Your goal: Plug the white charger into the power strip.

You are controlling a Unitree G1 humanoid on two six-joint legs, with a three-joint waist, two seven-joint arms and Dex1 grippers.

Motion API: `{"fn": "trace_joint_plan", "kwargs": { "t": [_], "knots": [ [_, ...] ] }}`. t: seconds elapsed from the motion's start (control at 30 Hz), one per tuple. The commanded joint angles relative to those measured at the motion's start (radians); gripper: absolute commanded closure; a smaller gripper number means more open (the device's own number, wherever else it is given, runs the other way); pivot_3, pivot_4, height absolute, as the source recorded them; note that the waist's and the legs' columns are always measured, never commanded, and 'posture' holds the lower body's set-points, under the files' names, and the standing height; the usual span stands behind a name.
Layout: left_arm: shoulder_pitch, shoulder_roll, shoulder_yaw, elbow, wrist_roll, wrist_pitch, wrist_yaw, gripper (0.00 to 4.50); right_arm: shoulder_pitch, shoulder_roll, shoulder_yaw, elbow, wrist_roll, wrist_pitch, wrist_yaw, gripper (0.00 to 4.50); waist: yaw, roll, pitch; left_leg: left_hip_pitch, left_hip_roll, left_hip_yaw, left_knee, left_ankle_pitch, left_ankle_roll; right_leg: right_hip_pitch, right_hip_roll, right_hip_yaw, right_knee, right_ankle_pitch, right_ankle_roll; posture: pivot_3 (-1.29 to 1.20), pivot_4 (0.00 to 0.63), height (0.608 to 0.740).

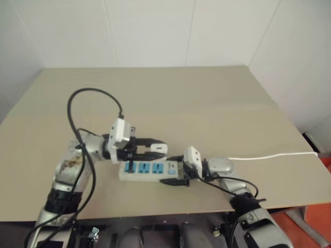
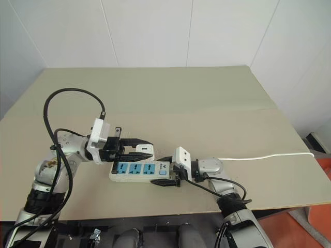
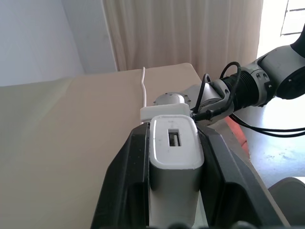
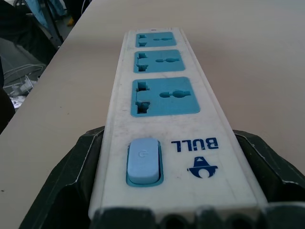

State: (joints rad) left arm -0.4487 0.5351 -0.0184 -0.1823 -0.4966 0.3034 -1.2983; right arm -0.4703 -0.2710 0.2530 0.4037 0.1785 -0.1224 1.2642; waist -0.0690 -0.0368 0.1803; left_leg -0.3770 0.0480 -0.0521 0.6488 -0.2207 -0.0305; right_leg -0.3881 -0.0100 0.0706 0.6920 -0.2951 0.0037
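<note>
Charger (image 1: pixel 159 149): we find it pinched in the left gripper (image 1: pixel 155 148), held level just above the strip (image 1: pixel 149 169) on the table (image 1: pixel 207 124). Right gripper (image 1: pixel 173 175) clamps the strip's switch end, jaws wide around it. Left wrist view shows us the charger's port; right wrist view shows the switch (image 4: pixel 143 161) and printed brand.

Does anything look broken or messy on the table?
Nothing looks broken or spilled. The power strip lies flat on the table, its switch end held in the right gripper. The left gripper holds the white charger just above the strip, not plugged in yet.
</note>
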Motion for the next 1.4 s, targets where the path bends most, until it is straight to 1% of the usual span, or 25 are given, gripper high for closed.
{"fn": "trace_joint_plan", "kwargs": {
  "t": [0.03,0.27,0.73,1.13,1.4],
  "knots": [
    [-0.017,-0.014,-0.002,-0.012,-0.025,-0.022,0.014,3.48,0.01,0.0,0.031,0.016,-0.007,0.013,0.023,1.05,0.0,0.0,0.0,0.0,0.0,0.0,0.0,0.0,0.0,0.0,0.0,0.0,0.0,0.0,0.0,0.0,0.15,0.74],
    [0.022,-0.012,-0.032,0.022,0.001,-0.09,-0.02,3.48,0.01,-0.006,0.031,0.02,-0.007,0.011,0.024,1.05,0.0,0.0,0.0,0.0,0.0,0.0,-0.001,0.0,0.0,0.0,0.0,0.0,-0.001,0.0,0.0,0.0,0.15,0.74],
    [0.074,0.001,-0.077,0.122,0.05,-0.161,-0.046,3.48,0.013,-0.015,0.033,0.005,-0.006,0.017,0.021,1.05,0.001,0.0,0.0,0.0,0.0,0.0,-0.004,0.0,0.0,0.0,0.0,0.0,-0.004,0.0,0.0,0.0,0.15,0.74],
    [0.068,-0.008,-0.076,0.133,0.054,-0.169,-0.046,3.48,0.015,-0.014,0.033,0.0,-0.004,0.022,0.017,1.05,0.001,0.0,0.0,-0.001,0.0,0.0,-0.004,0.0,0.0,0.0,0.0,0.0,-0.006,0.0,0.0,0.0,0.15,0.74],
    [0.04,-0.035,-0.075,0.164,0.066,-0.191,-0.012,3.48,0.016,-0.014,0.032,0.006,-0.005,0.016,0.018,1.05,0.001,0.0,0.0,-0.001,0.0,0.0,-0.004,0.0,0.0,0.0,0.0,0.0,-0.006,0.0,0.0,0.0,0.15,0.74]
  ]
}}
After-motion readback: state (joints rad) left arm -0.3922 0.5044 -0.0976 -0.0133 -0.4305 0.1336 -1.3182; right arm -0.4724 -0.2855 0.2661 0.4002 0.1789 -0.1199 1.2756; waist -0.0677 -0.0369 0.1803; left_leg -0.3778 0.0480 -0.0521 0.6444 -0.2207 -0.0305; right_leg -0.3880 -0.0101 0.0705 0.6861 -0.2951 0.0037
